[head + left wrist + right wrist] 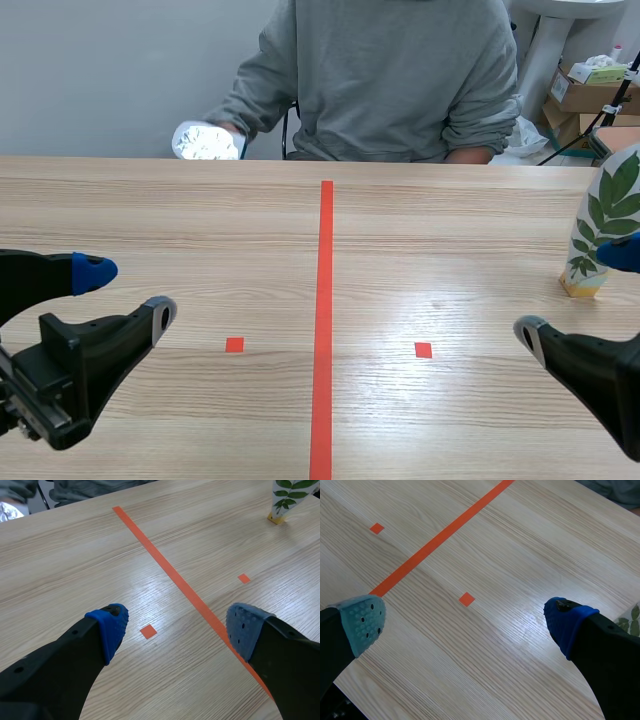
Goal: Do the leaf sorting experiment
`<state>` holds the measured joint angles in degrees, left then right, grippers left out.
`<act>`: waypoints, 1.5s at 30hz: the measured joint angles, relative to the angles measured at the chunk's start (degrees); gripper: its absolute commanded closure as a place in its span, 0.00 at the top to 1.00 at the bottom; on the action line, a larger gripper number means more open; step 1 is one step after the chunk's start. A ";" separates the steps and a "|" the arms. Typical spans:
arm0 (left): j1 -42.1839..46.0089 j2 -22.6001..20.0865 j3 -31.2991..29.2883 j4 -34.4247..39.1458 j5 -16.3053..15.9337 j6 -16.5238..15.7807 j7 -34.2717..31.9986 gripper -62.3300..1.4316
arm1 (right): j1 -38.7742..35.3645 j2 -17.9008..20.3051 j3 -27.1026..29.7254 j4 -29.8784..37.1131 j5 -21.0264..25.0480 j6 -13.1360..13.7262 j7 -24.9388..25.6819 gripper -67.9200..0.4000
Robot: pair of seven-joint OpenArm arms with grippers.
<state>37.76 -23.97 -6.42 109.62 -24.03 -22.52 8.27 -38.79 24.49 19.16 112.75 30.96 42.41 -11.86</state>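
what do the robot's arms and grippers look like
Little beyond the grippers shows. The left gripper and right gripper are black, each with two thick fingers tipped with soft dotted pads, one bright blue, one paler grey-blue.

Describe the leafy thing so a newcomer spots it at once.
On the wooden table, go right of the orange tape line to the table's edge. There stands the leaf sprig: green leaves on white, yellowish base, the only plant there.
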 measured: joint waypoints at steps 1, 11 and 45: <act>0.00 0.00 0.00 0.00 0.00 0.00 0.09 0.71 | -0.02 0.00 0.00 -0.07 0.07 0.00 -0.02 1.00; 0.00 0.00 0.00 0.00 0.00 0.00 0.09 0.71 | 0.02 0.00 0.00 -0.70 3.58 -0.02 -0.15 1.00; 0.00 0.00 0.00 0.00 0.00 0.00 0.09 0.71 | 0.02 0.00 0.00 -0.85 3.56 -0.11 -2.14 1.00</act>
<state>37.76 -23.97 -6.42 109.62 -24.03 -22.52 8.36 -38.76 24.49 19.16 111.90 34.52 42.30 -14.00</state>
